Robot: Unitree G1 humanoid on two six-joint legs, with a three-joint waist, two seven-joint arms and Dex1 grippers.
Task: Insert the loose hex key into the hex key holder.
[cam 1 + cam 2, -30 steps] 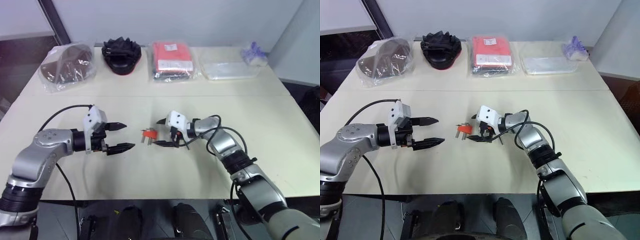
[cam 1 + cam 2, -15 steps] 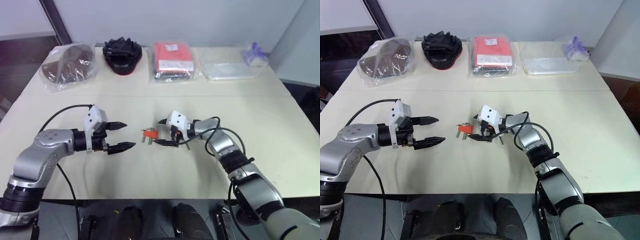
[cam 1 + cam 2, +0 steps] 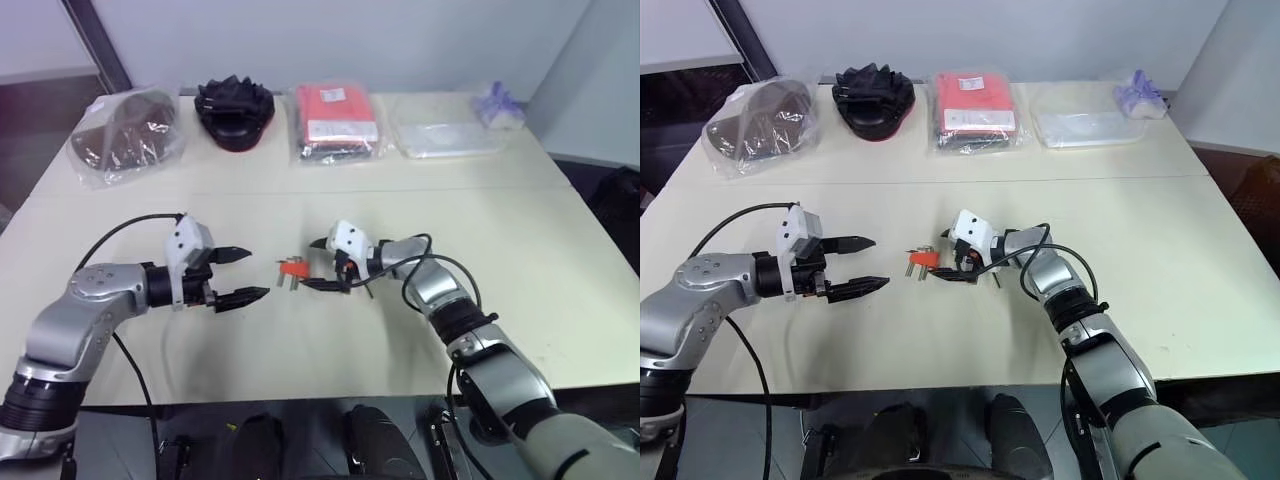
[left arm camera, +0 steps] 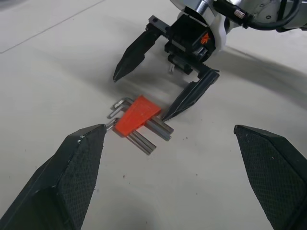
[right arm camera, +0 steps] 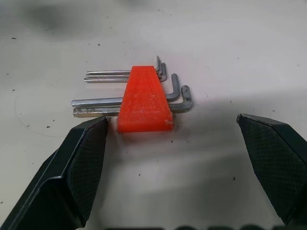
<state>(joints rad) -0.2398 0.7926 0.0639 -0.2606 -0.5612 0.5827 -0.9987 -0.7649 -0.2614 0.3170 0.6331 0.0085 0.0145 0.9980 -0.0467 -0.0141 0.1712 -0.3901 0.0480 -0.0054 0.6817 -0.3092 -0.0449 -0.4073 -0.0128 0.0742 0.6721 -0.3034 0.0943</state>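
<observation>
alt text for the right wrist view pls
A red-orange hex key holder lies flat on a pale, speckled table with four L-shaped grey keys through it. The right gripper is open, one black finger beside the long key ends, the other well clear.

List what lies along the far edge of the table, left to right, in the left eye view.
Dark cap in a clear bag → black ruffled item → red packet in clear plastic → flat clear packet → small purple item.
</observation>
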